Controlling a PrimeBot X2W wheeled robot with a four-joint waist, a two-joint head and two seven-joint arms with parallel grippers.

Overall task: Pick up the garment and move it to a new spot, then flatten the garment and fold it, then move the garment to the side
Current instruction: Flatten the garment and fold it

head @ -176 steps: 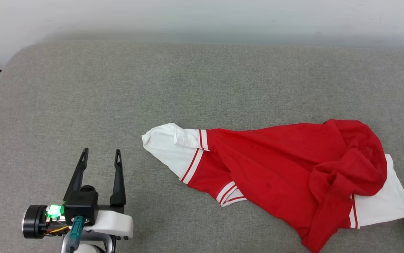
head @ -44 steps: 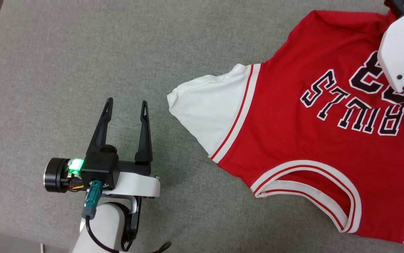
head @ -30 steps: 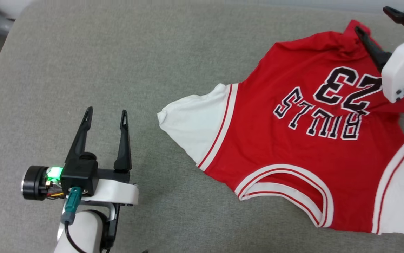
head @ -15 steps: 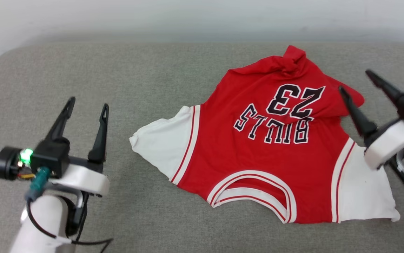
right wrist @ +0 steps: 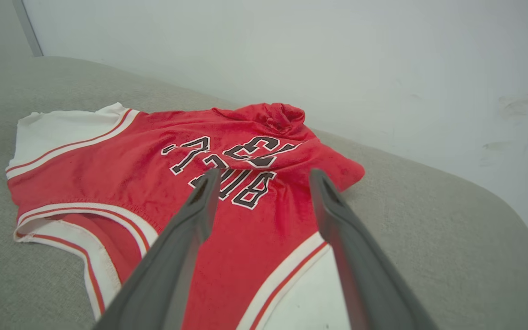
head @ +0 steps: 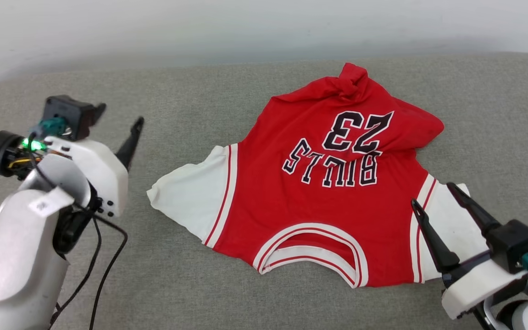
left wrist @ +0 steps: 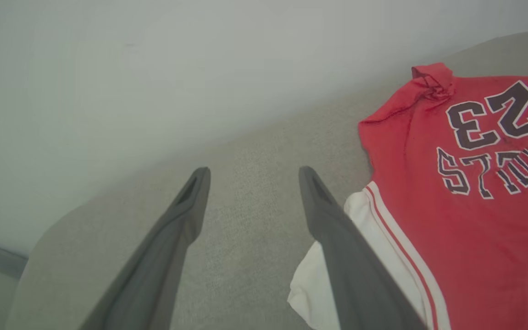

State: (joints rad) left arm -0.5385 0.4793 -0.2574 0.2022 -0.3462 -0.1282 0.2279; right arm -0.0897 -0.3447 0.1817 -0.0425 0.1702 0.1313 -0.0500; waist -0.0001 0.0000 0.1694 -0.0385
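Red short-sleeved T-shirt (head: 328, 206) with white sleeve ends and black lettering, lying front-up and mostly spread on a grey fabric cushion (head: 199, 91). Its sleeve-to-sleeve span runs crosswise to the robot. The collar opening (head: 309, 250) points toward the robot, and the bunched hem (head: 353, 75) points toward the far wall. The right end effector (head: 432, 195) is released, with its fingers parted over the shirt's right white sleeve (head: 449, 220); this appears to be the nearer arm. The left end effector (left wrist: 252, 172) is likewise released and empty. It stands just beside the left white sleeve (head: 186, 206), with the shirt lying to its right. A flattening pull would likely run outward along the crosswise axis.
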